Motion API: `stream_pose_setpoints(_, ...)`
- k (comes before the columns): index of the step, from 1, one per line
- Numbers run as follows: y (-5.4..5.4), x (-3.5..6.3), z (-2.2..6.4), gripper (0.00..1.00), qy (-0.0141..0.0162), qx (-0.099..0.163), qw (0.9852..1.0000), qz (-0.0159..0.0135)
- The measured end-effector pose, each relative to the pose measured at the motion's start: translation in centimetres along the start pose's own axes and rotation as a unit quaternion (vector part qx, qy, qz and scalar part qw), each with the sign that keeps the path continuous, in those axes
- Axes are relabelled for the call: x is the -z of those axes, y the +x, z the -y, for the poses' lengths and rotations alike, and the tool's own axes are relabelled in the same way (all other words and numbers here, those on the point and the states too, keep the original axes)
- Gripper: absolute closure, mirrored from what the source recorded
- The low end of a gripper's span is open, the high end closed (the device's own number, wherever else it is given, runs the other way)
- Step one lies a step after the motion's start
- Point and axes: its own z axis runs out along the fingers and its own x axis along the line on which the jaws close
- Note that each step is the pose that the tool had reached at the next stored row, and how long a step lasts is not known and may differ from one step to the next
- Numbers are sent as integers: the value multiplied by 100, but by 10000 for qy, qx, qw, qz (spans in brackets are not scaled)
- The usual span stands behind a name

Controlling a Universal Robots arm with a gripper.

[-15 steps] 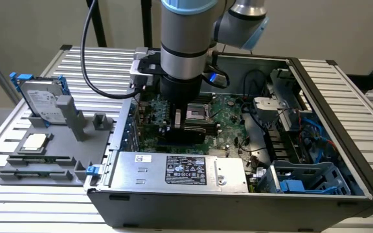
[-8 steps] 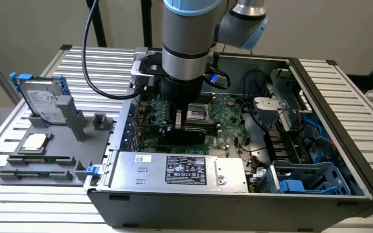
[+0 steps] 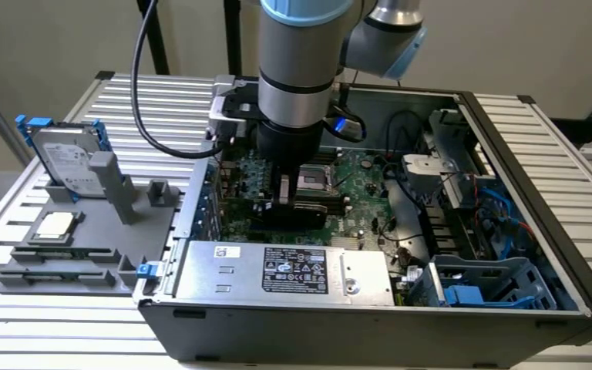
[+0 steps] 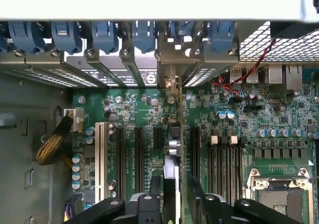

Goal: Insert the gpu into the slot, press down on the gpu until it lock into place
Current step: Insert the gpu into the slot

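The gpu (image 4: 171, 169) is a thin black card standing on edge on the green motherboard (image 4: 144, 109), with its metal bracket (image 4: 171, 82) against the case's rear wall. In the exterior view the gpu (image 3: 294, 214) shows as a dark slab directly beneath my gripper (image 3: 287, 199). My gripper (image 4: 173, 184) straddles the card's upper edge, one finger (image 4: 155, 186) on each side. A sliver of board shows between the card and the other finger (image 4: 195, 189), so the jaws stand open. The slot is hidden beneath the card.
A silver power-supply box (image 3: 286, 270) fills the case's near side. The processor socket (image 4: 279, 196) and black memory slots (image 4: 224, 159) lie beside the card. Blue bracket clips (image 4: 104, 35) line the rear wall. A hard drive (image 3: 65, 158) stands on a grey fixture outside the case.
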Motion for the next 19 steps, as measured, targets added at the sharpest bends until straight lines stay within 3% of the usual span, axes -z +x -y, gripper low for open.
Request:
stream_pose_setpoints(1,0,8,0,60,0,0,10000,0)
stream_pose_setpoints(9,-7,331,-20,62,-1,0,10000,-1)
stream_pose_setpoints(10,-7,335,-26,62,-1,1,10000,0)
stream_pose_setpoints(12,-7,334,-27,75,0,5,10000,-2)
stream_pose_setpoints(13,-7,334,-28,75,0,5,10000,-1)
stream_pose_setpoints(16,-7,335,-29,89,-1,5,10000,-2)
stream_pose_setpoints(19,-7,335,-29,89,-1,4,10000,-2)
